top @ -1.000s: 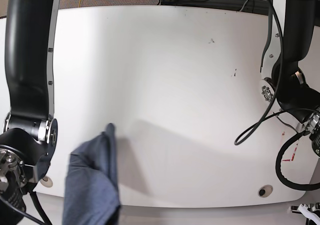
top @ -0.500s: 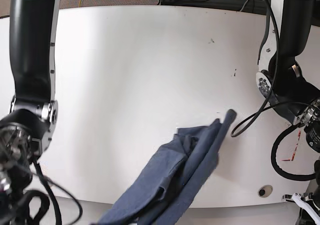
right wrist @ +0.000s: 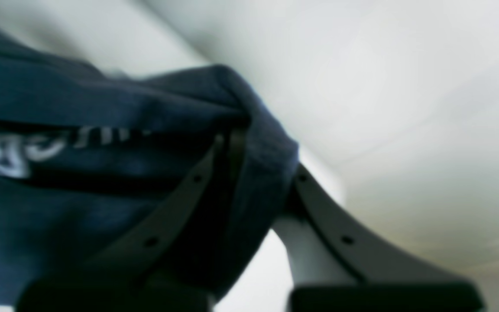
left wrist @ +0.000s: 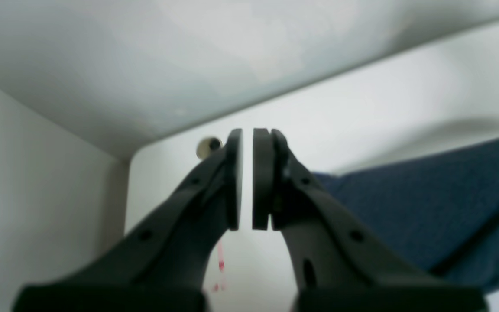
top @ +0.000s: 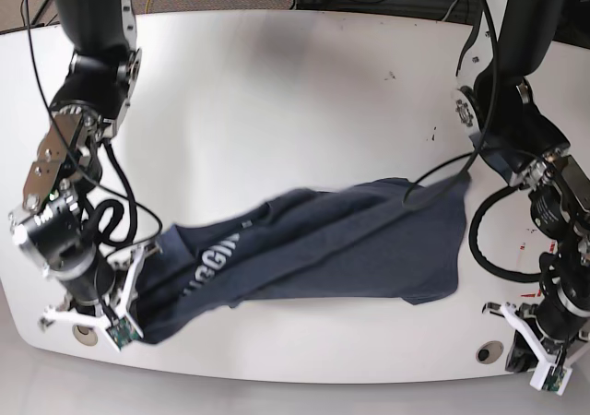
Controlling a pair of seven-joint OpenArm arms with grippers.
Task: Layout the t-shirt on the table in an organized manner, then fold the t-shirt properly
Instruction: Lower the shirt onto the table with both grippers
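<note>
The navy cotton t-shirt (top: 313,244) is spread across the glossy white table (top: 277,111). One end is clamped by the right gripper (right wrist: 249,173); the left gripper (left wrist: 247,182), nearly closed, is empty beside it.

1. The table (top: 304,111) shows a smooth, glossy white top that catches soft light.
2. The t-shirt (top: 350,249) is matt navy cloth, soft and creased, with white printed lettering.
3. Fingers (left wrist: 232,182) of the left gripper (left wrist: 247,180) look like matt black plastic, flat-faced.
4. Cables (top: 498,249) beside the arms have a smooth black rubbery sheath.
</note>
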